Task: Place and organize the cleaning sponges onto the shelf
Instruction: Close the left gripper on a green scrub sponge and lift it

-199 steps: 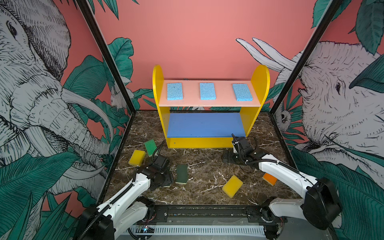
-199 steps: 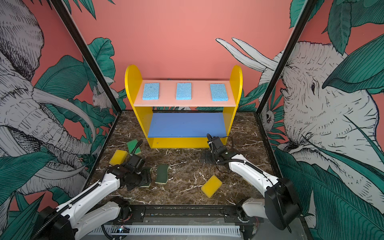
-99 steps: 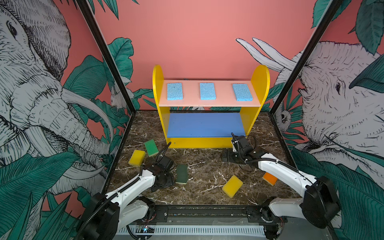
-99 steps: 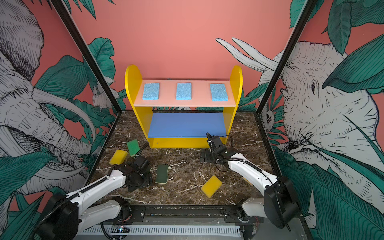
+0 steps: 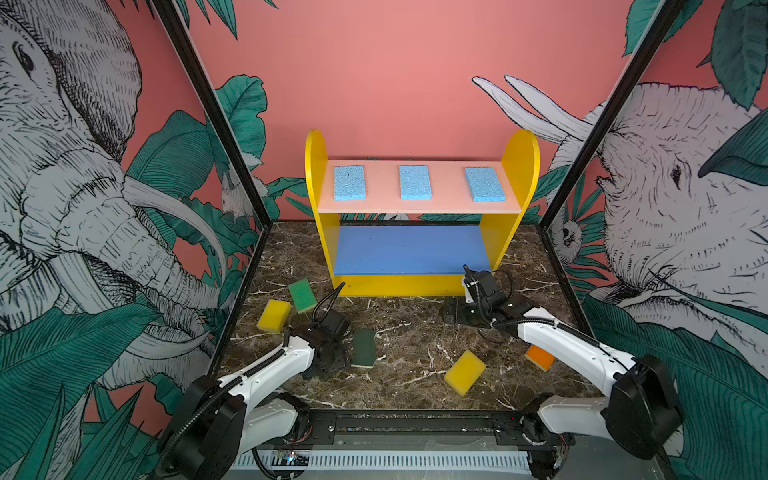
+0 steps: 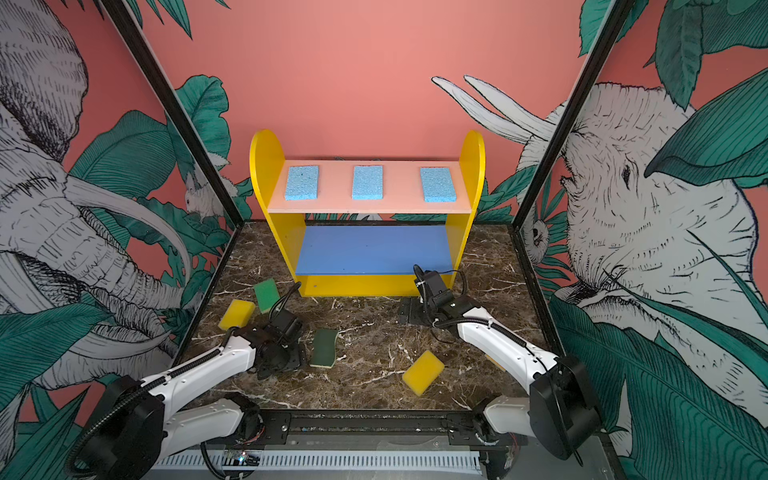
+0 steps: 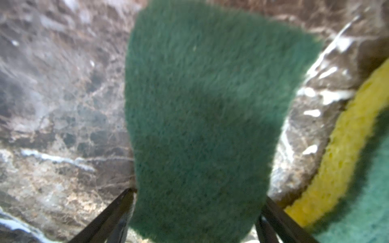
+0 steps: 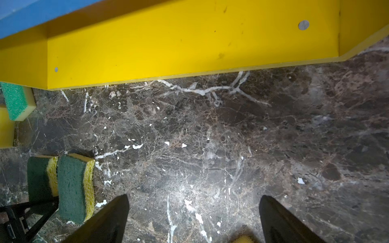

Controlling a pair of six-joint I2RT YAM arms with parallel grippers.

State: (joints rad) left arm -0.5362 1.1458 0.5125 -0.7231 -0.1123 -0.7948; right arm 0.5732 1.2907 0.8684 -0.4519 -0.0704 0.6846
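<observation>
Three blue sponges (image 5: 414,182) lie flat, evenly spaced, on the pink top board of the shelf (image 5: 316,178). Six more lie on the marble floor (image 5: 415,332) before the shelf.
- Off its left front corner: green sponge (image 5: 302,294) just beside yellow sponge (image 5: 274,316).
- Farther forward of that corner, side by side, dark green over yellow: first scouring sponge (image 7: 206,94), second scouring sponge (image 5: 363,348).
- Forward of its right half: second yellow sponge (image 5: 464,372); orange sponge (image 5: 539,358), partly hidden by the right arm (image 5: 573,349).
- Left arm (image 5: 270,374): stretched low along the floor toward the shelf's left end, wrist bent down. Left gripper (image 7: 199,194) astride first scouring sponge, jaws wide, a fingertip at each long edge. Whether they squeeze it cannot be told.
- Right arm: extended low, right gripper (image 8: 194,196) over bare floor just before the right end of the shelf's base, jaws spread, holding nothing.
</observation>
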